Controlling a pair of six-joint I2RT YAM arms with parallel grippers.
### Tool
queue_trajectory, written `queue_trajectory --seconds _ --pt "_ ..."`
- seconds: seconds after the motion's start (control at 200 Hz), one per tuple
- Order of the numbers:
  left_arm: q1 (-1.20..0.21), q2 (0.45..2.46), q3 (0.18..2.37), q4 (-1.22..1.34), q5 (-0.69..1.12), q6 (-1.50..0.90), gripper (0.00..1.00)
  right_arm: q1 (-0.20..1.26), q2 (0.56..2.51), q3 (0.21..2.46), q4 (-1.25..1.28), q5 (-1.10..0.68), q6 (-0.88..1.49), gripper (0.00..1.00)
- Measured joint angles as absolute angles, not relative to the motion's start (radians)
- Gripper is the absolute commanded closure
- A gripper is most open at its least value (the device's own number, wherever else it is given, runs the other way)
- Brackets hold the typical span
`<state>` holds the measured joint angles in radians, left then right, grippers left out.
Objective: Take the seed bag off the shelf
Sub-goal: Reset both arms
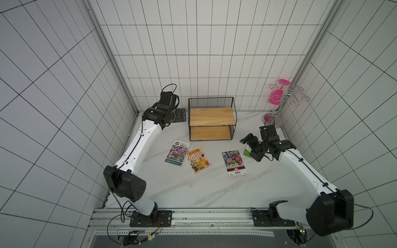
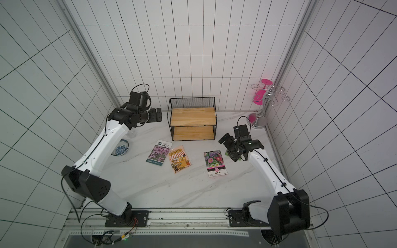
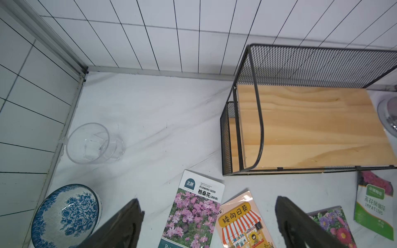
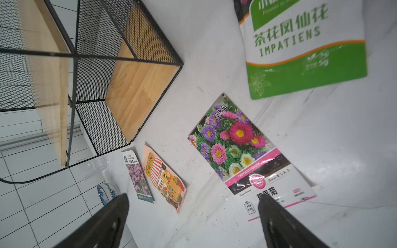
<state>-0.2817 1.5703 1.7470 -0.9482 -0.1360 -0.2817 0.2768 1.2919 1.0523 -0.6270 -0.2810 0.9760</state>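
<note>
Since both boards of shelf [image 1: 211, 117] lie bare, task looks done: green impatiens seed bag [image 1: 247, 152] on table [image 1: 193, 193] near shelf's corner, below right jaws; three other bags [image 1: 177, 152] before shelf. Left jaws, right jaws spread wide, empty. Remaining: arm retreat only.

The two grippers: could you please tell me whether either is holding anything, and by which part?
Nothing is held. The left gripper and the right gripper both stand open and empty; the green Impatiens bag is free of both.

White tiled walls [image 1: 214, 43] with dark grout, aluminium corner posts [image 1: 111, 55], grey-veined white marble tabletop [image 1: 193, 189].
</note>
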Motion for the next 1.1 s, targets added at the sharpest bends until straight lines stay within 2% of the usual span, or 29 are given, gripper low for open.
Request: queue_trajectory --seconds 0.285,0.46,0.64,0.815,0.914,1.104 --pt "0.014 1.277 1.255 -0.706 -0.023 -0.303 0.01 0.050 1.496 1.250 -0.656 -0.221 0.628 0.02" --pt "0.034 1.150 0.868 -0.489 -0.046 -0.282 0.01 -0.024 1.570 1.226 -0.529 -0.156 0.466 0.02" --pt "0.037 1.142 0.536 -0.109 -0.078 -0.225 0.01 -0.033 1.563 1.021 -0.232 -0.077 0.301 0.02" --pt "0.058 1.327 0.489 0.162 -0.041 -0.184 0.01 -0.033 1.563 0.823 0.033 -0.027 0.158 0.01" --pt "0.072 1.409 0.519 0.221 0.015 -0.167 0.01 -0.033 1.575 0.746 0.150 -0.029 0.099 0.01" --pt "0.111 1.406 0.515 0.350 0.096 -0.169 0.01 -0.033 1.573 0.656 0.368 -0.039 0.046 0.01"
